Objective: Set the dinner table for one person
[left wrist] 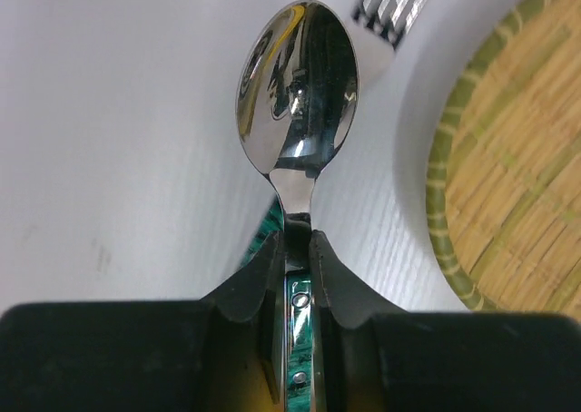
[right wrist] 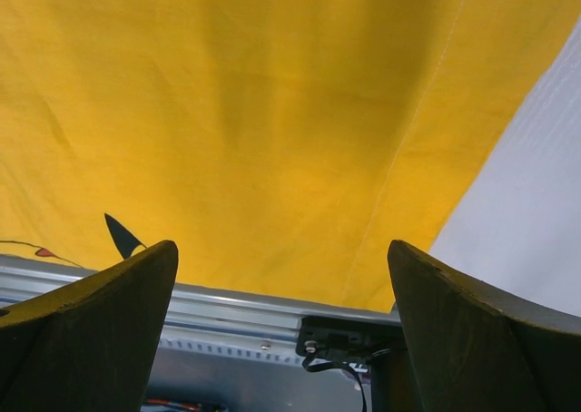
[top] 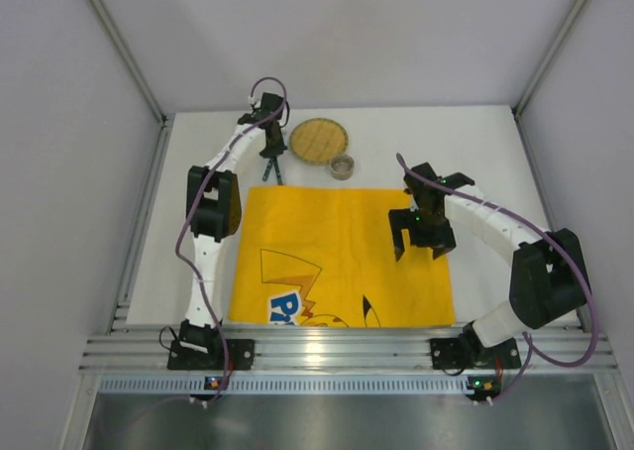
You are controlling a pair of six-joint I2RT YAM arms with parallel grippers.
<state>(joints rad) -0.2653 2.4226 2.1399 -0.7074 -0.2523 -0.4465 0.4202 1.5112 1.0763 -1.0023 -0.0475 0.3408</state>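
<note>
Yellow mat [top: 332, 234]; beyond it bamboo plate [top: 320, 140], cup [top: 342, 167], spoon [left wrist: 300, 94].

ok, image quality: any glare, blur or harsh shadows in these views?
Left wrist: the spoon mirrors its surroundings, with bright patches; the left gripper gripping it is dark and soft-edged. Right wrist: the open right gripper is blurred near the lens, the yellow mat evenly lit. Top external: diffuse light, faint shadows, low detail.

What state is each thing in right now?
left gripper, shut on the spoon.
spoon, gripped by its handle.
fork, its tines and part of its handle in view, ungripped.
bamboo plate, empty, flat on the dinner table.
small cup, standing by the bamboo plate.
yellow mat, spread flat, bare.
right gripper, open above the yellow mat.
</note>
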